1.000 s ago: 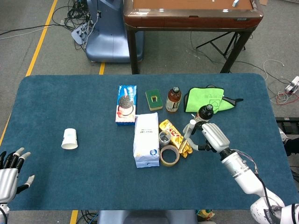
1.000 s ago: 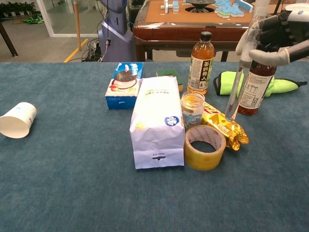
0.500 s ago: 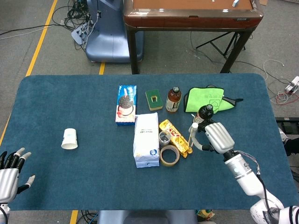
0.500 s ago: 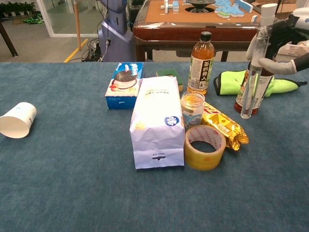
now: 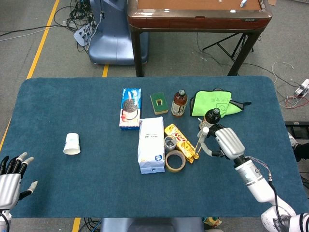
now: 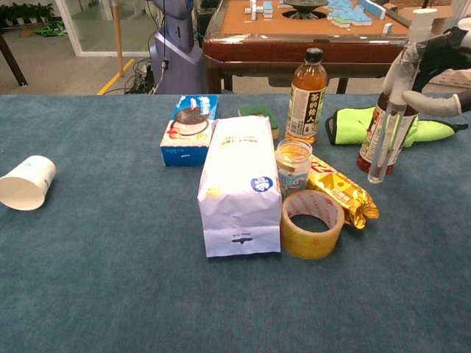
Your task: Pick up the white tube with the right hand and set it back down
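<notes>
Blue felt covered the counter [image 5: 72, 106], where a cluster of goods sat around the middle. The right hand [image 5: 226, 142] reached in from the right side and its fingers [image 6: 430, 101] were wrapped around the upper part of the white tube [image 6: 394, 103], a slim, clear-bodied tube with a white cap. It was held nearly upright, leaning slightly, its lower tip clear of the felt. Just behind the tube stood a dark bottle [image 5: 211, 116] with a red-brown label, and behind that lay a green cloth [image 5: 212, 103]. To the tube's left a gold snack packet [image 6: 340, 189] lay flat, with a small glass jar [image 6: 293, 166] and a roll of yellowish tape [image 6: 313, 223] beside it. A white paper bag [image 6: 239, 184] lay next to these, and behind it sat a blue box [image 6: 189, 129], a green sponge [image 5: 159, 102] and an amber tea bottle [image 6: 306, 87]. Well apart, on the left side, a white paper cup [image 5: 71, 144] lay tipped over. The left hand [image 5: 10, 181] hovered at the near left corner, fingers spread, holding nothing.
</notes>
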### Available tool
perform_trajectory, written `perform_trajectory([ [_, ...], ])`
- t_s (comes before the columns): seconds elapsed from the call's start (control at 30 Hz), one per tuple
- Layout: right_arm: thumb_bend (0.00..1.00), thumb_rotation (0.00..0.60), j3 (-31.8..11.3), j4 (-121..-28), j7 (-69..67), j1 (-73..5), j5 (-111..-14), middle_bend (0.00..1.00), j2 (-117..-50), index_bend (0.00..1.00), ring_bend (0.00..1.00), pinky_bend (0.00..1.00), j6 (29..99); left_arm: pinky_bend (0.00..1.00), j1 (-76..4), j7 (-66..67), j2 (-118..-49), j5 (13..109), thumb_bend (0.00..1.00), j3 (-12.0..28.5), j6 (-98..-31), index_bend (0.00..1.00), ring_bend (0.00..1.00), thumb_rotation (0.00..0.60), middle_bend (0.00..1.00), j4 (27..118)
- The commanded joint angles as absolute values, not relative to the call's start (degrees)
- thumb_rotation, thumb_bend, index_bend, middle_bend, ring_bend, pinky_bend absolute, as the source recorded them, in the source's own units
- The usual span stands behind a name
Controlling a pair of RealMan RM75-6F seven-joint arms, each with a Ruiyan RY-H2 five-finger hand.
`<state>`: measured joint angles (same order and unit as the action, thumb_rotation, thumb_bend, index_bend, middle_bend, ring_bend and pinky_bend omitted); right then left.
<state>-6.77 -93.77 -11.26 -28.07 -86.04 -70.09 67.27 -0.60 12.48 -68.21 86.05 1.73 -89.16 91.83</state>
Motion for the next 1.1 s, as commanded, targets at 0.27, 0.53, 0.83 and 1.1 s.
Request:
perform_trajectory([
  [0.27, 0.57, 0.6, -7.0, -96.0, -13.6, -27.6, -84.3, 0.56, -71.6, 0.67, 0.45, 0.29, 66.6, 0.0, -0.3, 12.0, -68.0, 85.9, 0.27, 1.6, -89.4, 0.2, 0.11, 0.6, 0.1, 91.7],
  [0.53, 0.57, 0.6, -7.6, -98.4, -22.7, -27.8, -83.7, 0.56, -68.6, 0.67, 0.45, 0.29, 65.0, 0.0, -0.3, 12.1, -68.1, 86.0, 0.27, 1.6, -89.4, 0.2, 0.11, 0.6, 0.1, 91.6],
  [0.83, 0.56, 0.6, -8.2, -91.8, -1.5, -27.1, -85.8, 0.56, -72.1, 0.67, 0.45, 0.29, 71.6, 0.0, -0.8, 13.1, -68.1, 86.1, 0.27, 1.6, -89.0, 0.2, 0.11, 0.6, 0.1, 92.3],
  [1.1, 0.56, 0.6, -8.0, -95.7, -8.9, -27.7, -83.5, 0.56, -71.9, 0.67, 0.45, 0.29, 67.8, 0.0, -0.7, 12.9, -68.1, 85.8, 0.27, 1.5, -88.7, 0.2, 0.11, 0.6, 0.1, 92.3],
])
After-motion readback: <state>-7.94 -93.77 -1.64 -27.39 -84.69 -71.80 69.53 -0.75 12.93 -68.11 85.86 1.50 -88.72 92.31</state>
